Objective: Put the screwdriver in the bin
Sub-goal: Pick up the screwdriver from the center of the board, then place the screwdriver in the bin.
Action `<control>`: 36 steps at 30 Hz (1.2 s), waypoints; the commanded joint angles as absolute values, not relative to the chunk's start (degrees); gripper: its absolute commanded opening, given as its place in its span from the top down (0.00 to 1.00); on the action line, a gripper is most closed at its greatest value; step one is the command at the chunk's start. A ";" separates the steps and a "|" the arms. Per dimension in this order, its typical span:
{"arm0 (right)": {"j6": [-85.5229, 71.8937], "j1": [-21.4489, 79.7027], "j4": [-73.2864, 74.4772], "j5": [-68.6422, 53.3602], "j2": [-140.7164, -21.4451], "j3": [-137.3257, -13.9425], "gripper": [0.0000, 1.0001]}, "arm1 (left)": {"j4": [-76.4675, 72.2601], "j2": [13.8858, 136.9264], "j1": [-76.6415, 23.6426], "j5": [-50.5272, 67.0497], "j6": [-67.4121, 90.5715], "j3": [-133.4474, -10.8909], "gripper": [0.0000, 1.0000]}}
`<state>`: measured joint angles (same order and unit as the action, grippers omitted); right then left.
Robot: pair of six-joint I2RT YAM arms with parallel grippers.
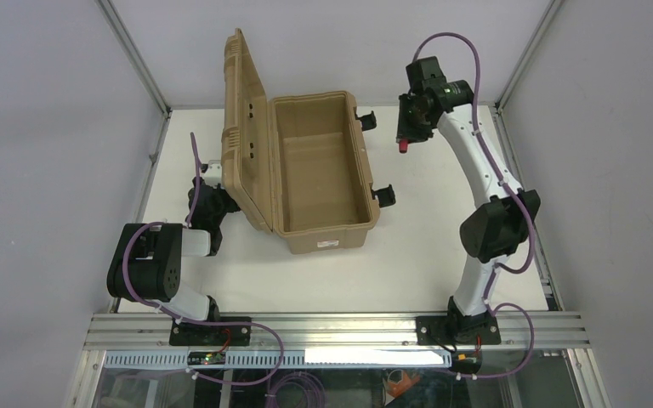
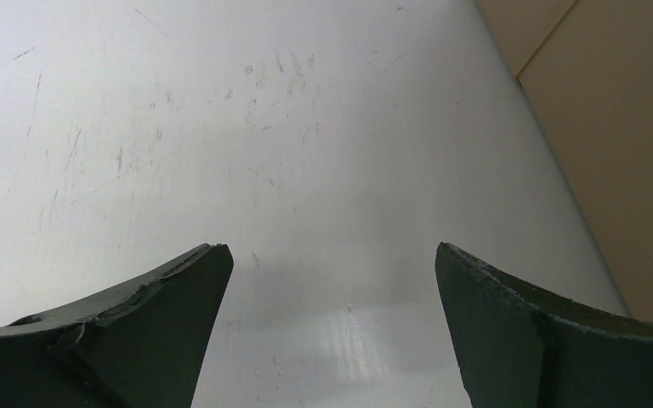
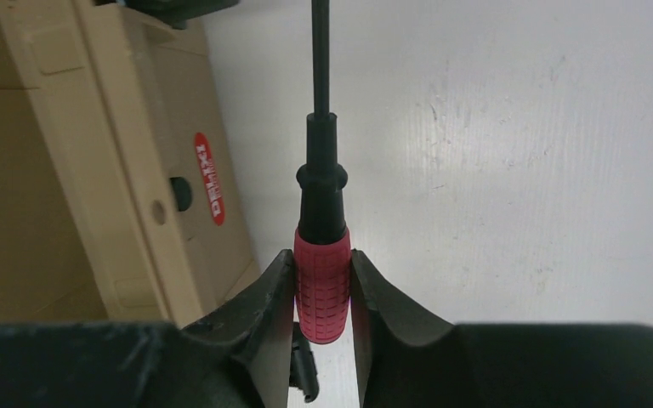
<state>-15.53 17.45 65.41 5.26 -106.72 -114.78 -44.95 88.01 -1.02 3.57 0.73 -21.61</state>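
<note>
Right end effector (image 3: 321, 257) grasps the screwdriver (image 3: 321, 293) by its red handle, upper right of top view, right of the open bin (image 1: 327, 238). Left end effector (image 2: 332, 255) released, over bare surface (image 2: 221, 127).

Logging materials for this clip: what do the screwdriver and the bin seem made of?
The screwdriver: red matte grip with moulded grooves, likely rubber or plastic; black collar; dark thin shaft, probably metal. The bin: tan matte moulded plastic, judging by ribbed lid.
</note>
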 commanded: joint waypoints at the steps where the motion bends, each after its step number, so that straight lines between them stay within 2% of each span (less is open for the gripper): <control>1: -16.23 20.65 68.99 4.62 -103.63 -122.22 1.00 | -47.11 86.35 -0.70 4.79 1.32 -21.45 0.01; 16: -21.46 33.43 74.56 2.06 -111.97 -140.48 1.00 | -47.15 86.36 -0.70 4.83 1.32 -21.45 0.01; 25: -23.47 39.35 73.31 1.10 -117.37 -142.93 1.00 | -47.11 86.34 -0.70 4.83 1.32 -21.45 0.01; 36: -27.86 41.72 72.96 4.15 -124.79 -141.76 1.00 | -47.11 86.36 -0.70 4.79 1.32 -21.45 0.01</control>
<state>-24.97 41.17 74.00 2.66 -123.22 -139.98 -44.95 88.01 -1.02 3.57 0.73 -21.61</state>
